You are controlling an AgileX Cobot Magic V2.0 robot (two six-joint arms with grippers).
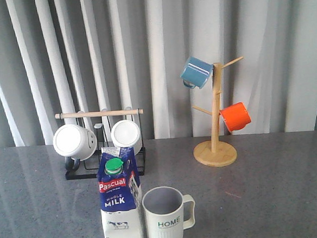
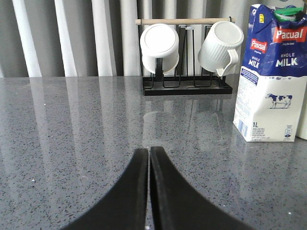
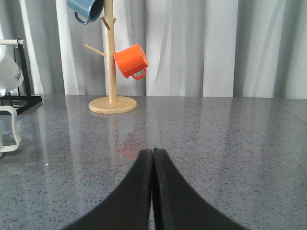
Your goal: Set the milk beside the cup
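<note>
The milk [image 1: 121, 203], a tall blue-and-white carton with a green cap and a red "Pascual" band, stands upright near the table's front edge. The off-white ribbed "HOME" cup [image 1: 166, 217] stands right beside it, on its right, handle pointing right. The milk also shows in the left wrist view [image 2: 271, 72]. The cup's handle [image 3: 8, 130] shows at the edge of the right wrist view. My left gripper [image 2: 149, 149] is shut and empty, low over bare table, apart from the milk. My right gripper [image 3: 153, 151] is shut and empty over bare table. Neither gripper shows in the front view.
A black rack [image 1: 101, 138] with a wooden bar holds two white mugs behind the milk. A wooden mug tree [image 1: 215, 126] at the back right carries a blue mug [image 1: 196, 71] and an orange mug [image 1: 236, 117]. Grey curtains hang behind the grey speckled table [image 1: 272, 187].
</note>
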